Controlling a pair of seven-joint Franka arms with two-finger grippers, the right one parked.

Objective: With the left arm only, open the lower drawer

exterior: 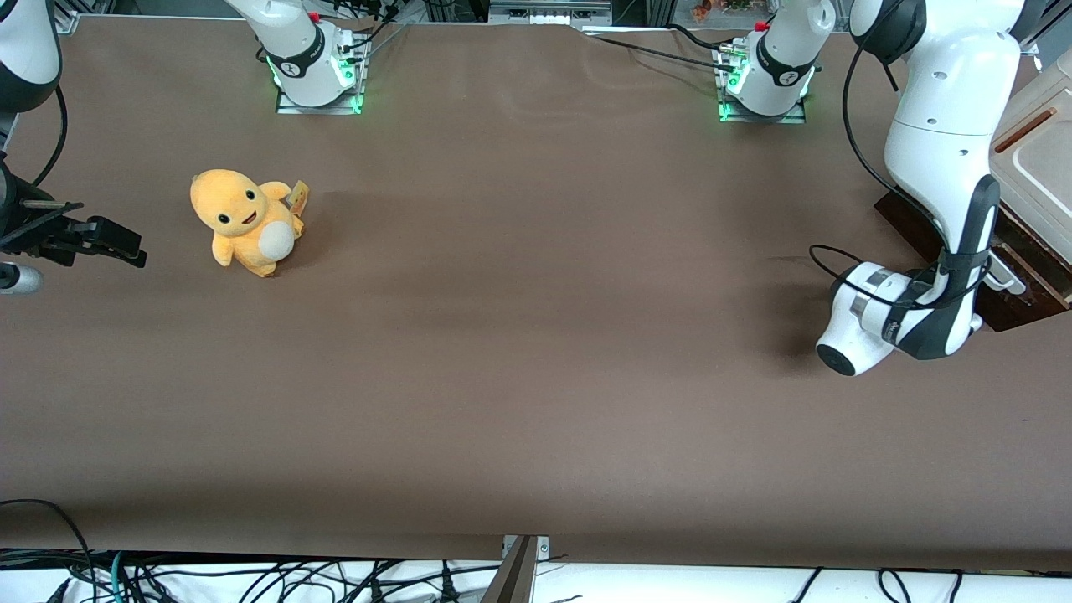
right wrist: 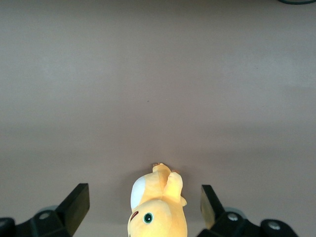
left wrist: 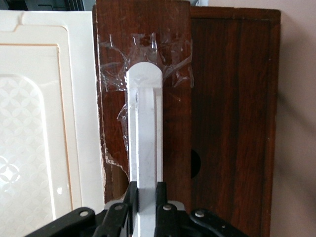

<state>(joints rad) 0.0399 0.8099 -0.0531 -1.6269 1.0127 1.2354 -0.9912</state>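
Note:
The left arm [exterior: 942, 142] reaches down at the working arm's end of the table, in front of the cabinet. Its black gripper [left wrist: 144, 195] is shut on the long white bar handle [left wrist: 144, 123] of the lower drawer; both fingers press the bar's sides. The drawer front [left wrist: 111, 59] is dark brown wood with clear tape around the handle's end. In the front view the wrist [exterior: 888, 314] hides most of the gripper [exterior: 991, 278]; a bit of the white handle [exterior: 1009, 280] and dark brown wood [exterior: 917, 222] show beside it.
A cream panel [left wrist: 39, 123] lies beside the drawer front; the cream cabinet top with a brown slot [exterior: 1034, 146] is at the frame edge. A yellow plush toy [exterior: 247, 219] sits toward the parked arm's end. Two arm bases [exterior: 318, 67] stand at the table's back edge.

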